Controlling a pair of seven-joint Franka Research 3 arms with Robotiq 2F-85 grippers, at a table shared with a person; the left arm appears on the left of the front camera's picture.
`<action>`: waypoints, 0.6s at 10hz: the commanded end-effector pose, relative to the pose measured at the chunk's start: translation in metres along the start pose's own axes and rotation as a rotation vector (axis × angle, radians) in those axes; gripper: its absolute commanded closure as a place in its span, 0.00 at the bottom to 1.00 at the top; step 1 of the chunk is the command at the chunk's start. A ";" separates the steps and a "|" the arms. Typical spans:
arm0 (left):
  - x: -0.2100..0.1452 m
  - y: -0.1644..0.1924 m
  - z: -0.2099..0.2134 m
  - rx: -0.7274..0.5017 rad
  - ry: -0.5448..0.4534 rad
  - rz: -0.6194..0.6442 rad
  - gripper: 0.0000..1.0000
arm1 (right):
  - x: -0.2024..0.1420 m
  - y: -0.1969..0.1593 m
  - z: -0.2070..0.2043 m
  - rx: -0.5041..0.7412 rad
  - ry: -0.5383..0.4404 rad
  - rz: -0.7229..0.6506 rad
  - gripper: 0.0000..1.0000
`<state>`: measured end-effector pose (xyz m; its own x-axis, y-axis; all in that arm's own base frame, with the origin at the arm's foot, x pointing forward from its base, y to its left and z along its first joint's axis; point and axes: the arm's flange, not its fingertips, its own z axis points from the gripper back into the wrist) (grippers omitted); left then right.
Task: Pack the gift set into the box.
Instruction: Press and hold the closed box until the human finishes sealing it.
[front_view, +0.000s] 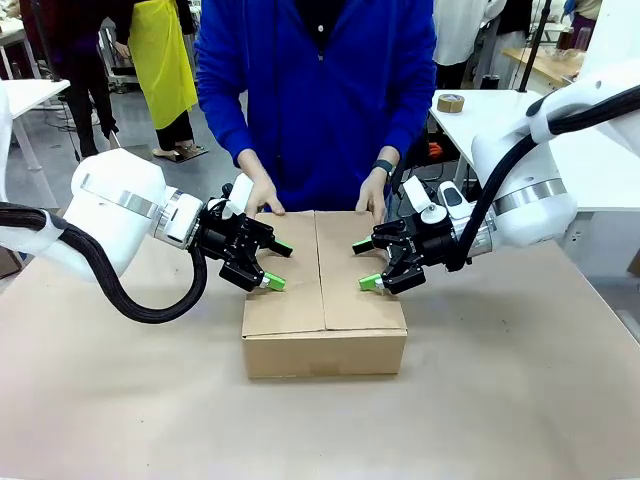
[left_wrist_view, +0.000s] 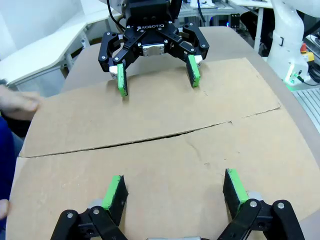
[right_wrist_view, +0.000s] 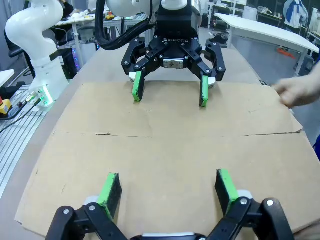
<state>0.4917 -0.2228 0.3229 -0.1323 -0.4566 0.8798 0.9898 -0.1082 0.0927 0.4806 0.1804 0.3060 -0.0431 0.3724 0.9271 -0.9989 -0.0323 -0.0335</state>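
Box sits at the centre of the front view on the brown-covered table. Its top flaps are folded flat and shut. The seam runs down the middle from the far edge to the near edge, with a thin dark gap showing in the left wrist view.

Left gripper comes in from picture left and sits over the left flap, jaws spread apart and nothing between them. Right gripper mirrors it from picture right over the right flap, jaws also spread and empty. The two face each other across the seam. I cannot tell whether the lower green pads touch the cardboard.

In the left wrist view, the left gripper is at the bottom edge and the right gripper at upper centre, with box cardboard between them. In the right wrist view, the right gripper is at the bottom and the left gripper at upper centre over the box.

A person in a blue top stands at the far side. One hand rests on the box's far edge left of the seam and the other hand right of it. A tape roll lies on a white table at upper right.
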 end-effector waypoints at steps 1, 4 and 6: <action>-0.004 -0.003 -0.001 0.009 -0.012 -0.020 0.00 | -0.001 0.004 0.000 -0.003 0.018 0.003 0.00; -0.004 -0.003 -0.001 0.009 -0.012 -0.020 0.00 | -0.001 0.004 0.000 -0.003 0.018 0.003 0.00; -0.004 -0.003 -0.001 0.009 -0.012 -0.020 0.00 | -0.001 0.004 0.000 -0.003 0.018 0.003 0.00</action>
<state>0.4917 -0.2228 0.3229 -0.1325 -0.4564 0.8799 0.9898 -0.1084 0.0928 0.4806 0.1804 0.3059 -0.0431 0.3724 0.9271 -0.9989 -0.0323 -0.0334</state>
